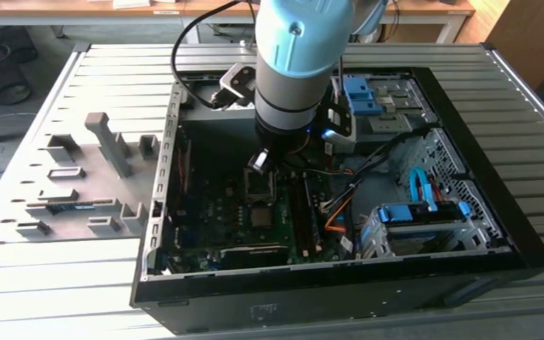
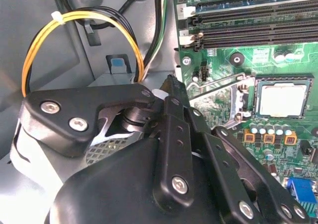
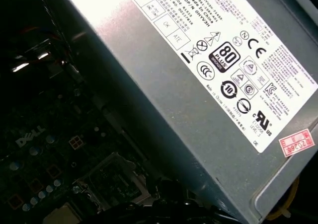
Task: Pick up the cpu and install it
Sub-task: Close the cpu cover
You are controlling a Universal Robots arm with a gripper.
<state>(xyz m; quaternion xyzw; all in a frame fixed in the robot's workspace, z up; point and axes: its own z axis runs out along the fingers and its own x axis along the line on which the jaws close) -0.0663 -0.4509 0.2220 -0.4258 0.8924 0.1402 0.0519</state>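
Silver-grey and square, the cpu (image 2: 280,101) lies flat inside its black-rimmed socket (image 2: 284,78) on the green motherboard (image 2: 238,60) in the second wrist view; you can see its pale face sitting level, with the socket's metal frame (image 2: 218,92) swung open just beside it. A row of small capacitors (image 2: 268,130) runs along the socket's edge nearest the gripper, and long black memory slots (image 2: 253,20) lie past the socket's far edge. In the exterior view the socket (image 1: 261,217) shows as a small pale square on the board (image 1: 224,219), inside the open computer case (image 1: 499,234).

Your gripper (image 2: 174,85) hangs near the socket but off to its side, apart from the chip and carrying nothing. Its black linkages rise toward a narrow tip, where the fingers are pressed together. In the exterior view the gripper (image 1: 258,164) sits below the pale blue arm (image 1: 300,49), above the board and just up from the socket.

Beyond the gripper from the socket, a yellow wire loop (image 2: 74,23) arches against the grey case wall (image 2: 30,35). The first wrist view shows the big grey box (image 3: 198,85) with its white label (image 3: 233,50) standing beside the dark board. Blue cables (image 1: 421,185) and a drive cage (image 1: 414,227) lie toward the exterior view's right of the socket, and a grey fixture tray (image 1: 74,184) rests on the slatted table (image 1: 537,142) outside the case.
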